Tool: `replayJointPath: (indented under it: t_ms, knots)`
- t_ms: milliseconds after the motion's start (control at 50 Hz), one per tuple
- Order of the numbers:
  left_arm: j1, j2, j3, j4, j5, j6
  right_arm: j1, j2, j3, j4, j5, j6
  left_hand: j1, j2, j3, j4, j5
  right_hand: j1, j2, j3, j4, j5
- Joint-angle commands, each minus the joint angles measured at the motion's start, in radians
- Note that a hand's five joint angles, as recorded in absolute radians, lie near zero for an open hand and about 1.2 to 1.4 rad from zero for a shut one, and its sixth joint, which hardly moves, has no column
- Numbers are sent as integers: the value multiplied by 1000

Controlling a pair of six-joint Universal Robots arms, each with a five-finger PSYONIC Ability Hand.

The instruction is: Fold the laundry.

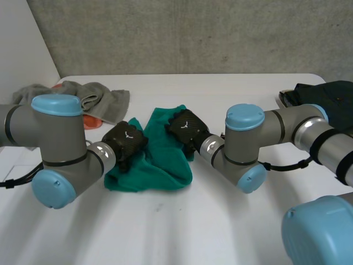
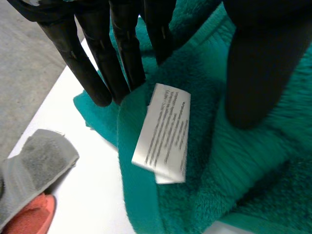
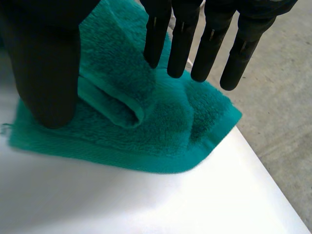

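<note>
Head view, as I watch remotely: a grey cloth lies at the white table's far left, with something orange beside it. Next, the left hand is on the green towel's left edge, fingers straight and spread, gripping nothing, with a white label by its fingertips. The crumpled towel lies mid-table. The right hand is over its right part, fingers straight, thumb apart. A dark garment lies far right.
</note>
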Motion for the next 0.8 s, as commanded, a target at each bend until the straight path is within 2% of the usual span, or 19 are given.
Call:
replayJointPath:
  t_ms: [20, 100, 140, 180, 200, 300, 360, 400, 460, 480, 560, 680, 800]
  knots:
    - [-2, 44, 6, 16, -9, -51, 10, 84, -125, 5, 19, 99, 372, 387, 389, 397, 408, 109, 112, 112, 111, 107]
    - [-2, 76, 6, 10, 5, -97, 13, 113, -174, 8, 24, 140, 528, 542, 544, 552, 564, 109, 112, 112, 111, 107]
    - [-2, 82, 8, 6, 2, -106, 13, 124, -196, 8, 32, 156, 586, 601, 603, 611, 622, 211, 214, 214, 213, 209]
    - [3, 87, 14, 1, -3, -112, 13, 138, -230, 5, 44, 177, 598, 613, 615, 623, 634, 752, 755, 756, 755, 751]
    - [4, 87, 17, 0, -7, -112, 13, 142, -242, 2, 52, 185, 598, 613, 615, 623, 634, 845, 848, 849, 848, 844]
    - [38, 91, 90, 7, -44, -112, -4, 156, -340, -51, 168, 213, 598, 613, 615, 623, 634, 846, 849, 850, 849, 844]
    - [72, 123, 227, 52, -76, -130, -37, 143, -443, -160, 301, 210, 598, 613, 615, 623, 634, 846, 849, 850, 849, 844]
    - [92, 152, 338, 117, -113, -185, -65, 101, -504, -255, 390, 208, 598, 613, 615, 623, 634, 846, 849, 850, 849, 844]
    - [115, 183, 442, 200, -176, -265, -97, 38, -520, -343, 431, 210, 598, 613, 615, 623, 634, 846, 849, 850, 849, 844]
    - [130, 202, 500, 246, -219, -325, -111, -12, -505, -387, 428, 214, 598, 613, 615, 623, 634, 846, 849, 850, 849, 844]
    - [152, 217, 591, 299, -283, -422, -139, -135, -391, -417, 379, 239, 598, 613, 615, 623, 634, 846, 849, 850, 849, 844]
    - [173, 219, 566, 224, -271, -459, -183, -281, -164, -414, 308, 257, 598, 613, 615, 623, 634, 846, 849, 850, 849, 844]
    - [204, 193, 367, 173, -242, -482, -243, -371, 72, -362, 244, 259, 598, 613, 615, 623, 634, 846, 849, 850, 849, 844]
